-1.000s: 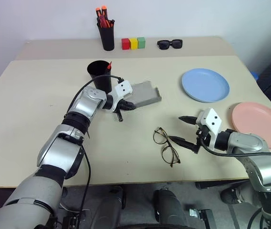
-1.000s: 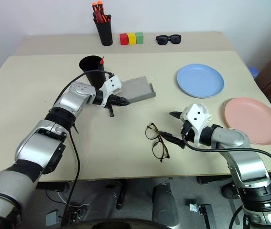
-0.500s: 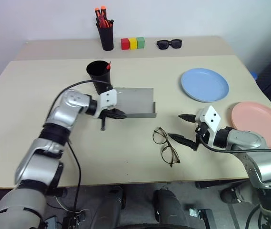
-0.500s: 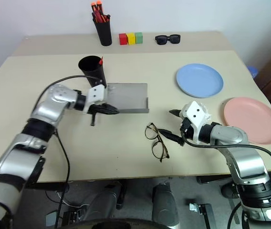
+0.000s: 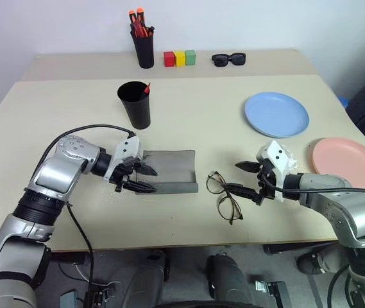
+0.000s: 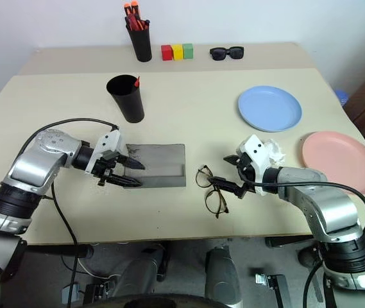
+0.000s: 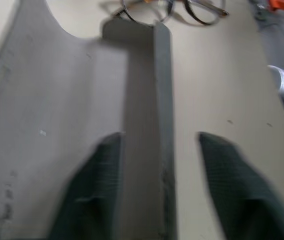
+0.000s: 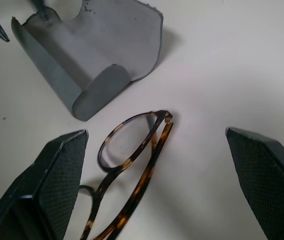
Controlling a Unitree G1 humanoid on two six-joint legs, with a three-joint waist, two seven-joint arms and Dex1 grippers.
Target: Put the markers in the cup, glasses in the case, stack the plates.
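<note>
While the grey case (image 5: 169,171) lay open between our left gripper's (image 5: 145,178) parted fingers, its edge sat unclamped. The eyeglasses (image 5: 224,196) lay just before our wide-open right gripper (image 5: 238,177).

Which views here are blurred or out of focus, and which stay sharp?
Left wrist view: the end effector's fingers are smeared and the case is soft. Right wrist view: the glasses are crisp, though the near fingers are slightly soft. Both eye views: sharp, with evenly lit, soft shadows.

Beige table (image 5: 73,128): black cup (image 5: 135,105), open grey case (image 5: 172,171), glasses (image 5: 224,196), blue plate (image 5: 276,114), pink plate (image 5: 352,165), pen holder (image 5: 144,47), three blocks (image 5: 179,58), sunglasses (image 5: 228,59).
</note>
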